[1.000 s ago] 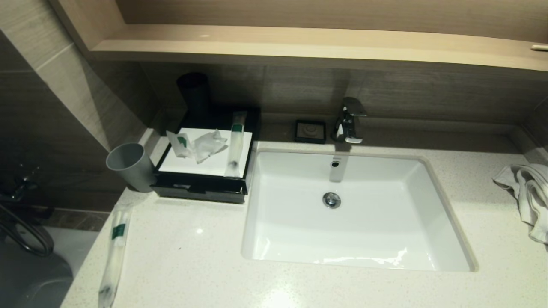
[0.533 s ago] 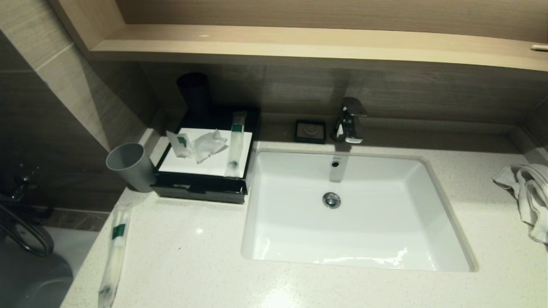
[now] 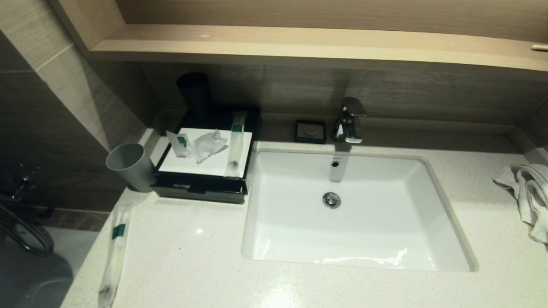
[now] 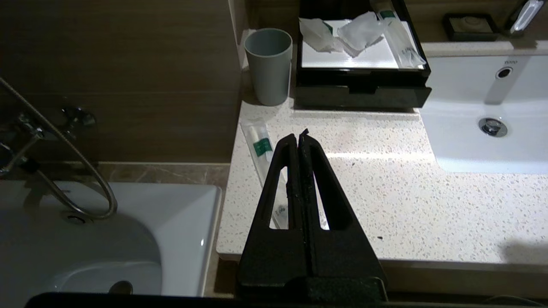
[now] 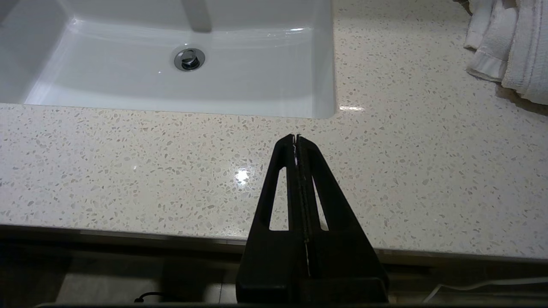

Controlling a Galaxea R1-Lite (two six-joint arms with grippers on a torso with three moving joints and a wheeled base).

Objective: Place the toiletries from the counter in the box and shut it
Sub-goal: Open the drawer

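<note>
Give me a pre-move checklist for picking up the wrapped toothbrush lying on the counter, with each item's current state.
1. Wrapped toothbrush reachable on the counter, near its left edge: ok.
2. Left gripper open for a grasp: not ok, its fingers are shut and it hangs above the packet.
3. Box open to receive it: ok, white interior exposed with packets already on it.
4. Grey cup clear of the path: cannot tell; it stands beside the box's left side.
5. Right gripper out of the way: ok, shut, over the counter in front of the sink.
</note>
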